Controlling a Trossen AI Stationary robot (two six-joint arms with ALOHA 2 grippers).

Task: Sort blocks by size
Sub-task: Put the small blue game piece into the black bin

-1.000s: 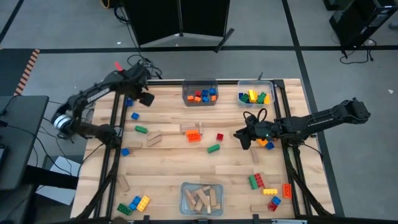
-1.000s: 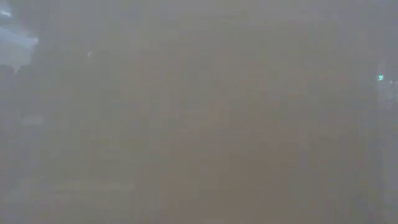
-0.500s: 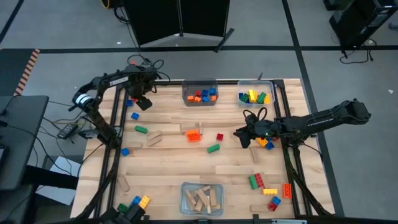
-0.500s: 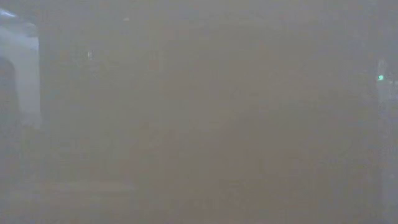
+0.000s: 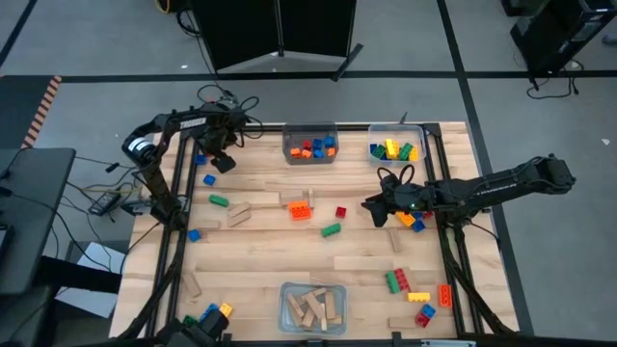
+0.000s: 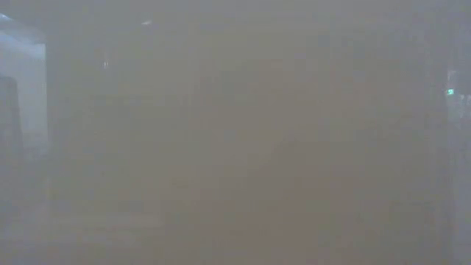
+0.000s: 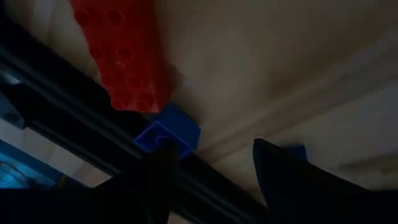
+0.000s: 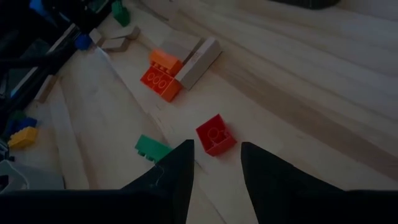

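Note:
My left gripper (image 5: 221, 159) (image 7: 211, 149) hangs open, pointing steeply down, over the table's far left corner. Just ahead of its fingers a small blue block (image 7: 168, 134) lies against the dark frame rail, with one end of a long red studded brick (image 7: 121, 56) beside it. My right gripper (image 5: 372, 214) (image 8: 216, 147) stands open at mid right, slanting down. A small red block (image 8: 216, 135) lies on the table ahead of its fingers, and a green block (image 8: 152, 148) beside that. An orange brick (image 8: 163, 78) rests against a tan wooden block (image 8: 199, 55). The low view is fogged over.
Two clear bins (image 5: 309, 145) (image 5: 397, 146) holding coloured bricks stand at the far edge; a third bin (image 5: 312, 306) of wooden blocks sits at the near edge. Loose blocks are scattered across the wooden table (image 5: 260, 260), with a cluster at the near right (image 5: 415, 289).
My left gripper has sunk toward the table at the far left corner and tipped more steeply downward, its arm folding in behind it. Its fingers stay apart. The right arm and the blocks have kept still.

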